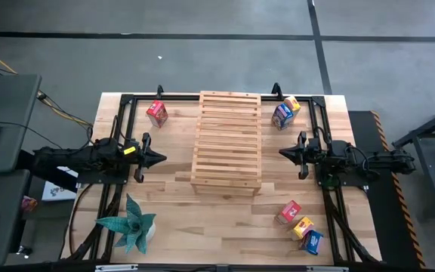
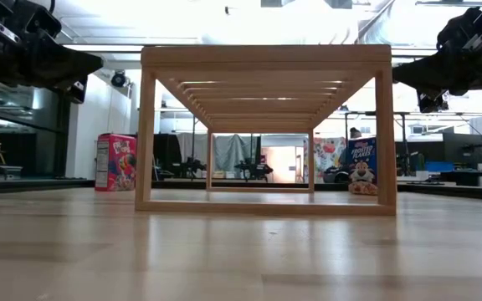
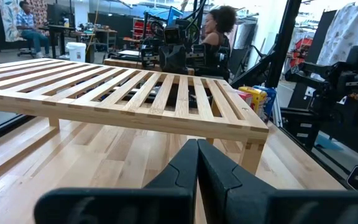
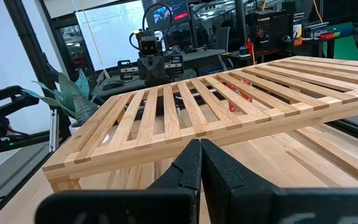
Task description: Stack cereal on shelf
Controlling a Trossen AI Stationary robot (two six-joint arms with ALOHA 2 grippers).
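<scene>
Nothing is stacked yet: the left gripper [image 1: 159,158] and right gripper [image 1: 284,153], both pinched shut and empty, flank the slatted shelf [image 1: 227,141] mid-table. Best to open wide first, then descend squarely on one box. Six cereal boxes: one red box [image 1: 157,113], a pair [image 1: 285,112], three [image 1: 299,227]; one teal plant [image 1: 130,224]

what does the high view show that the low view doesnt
Only the high view: the teal plant, and three cereal boxes at the table's near right corner. Only the low view: the room behind, seen through the shelf's frame. Both: the shelf, the grippers, left and right, shut and empty on either side of it, and a red box by the left side.
</scene>
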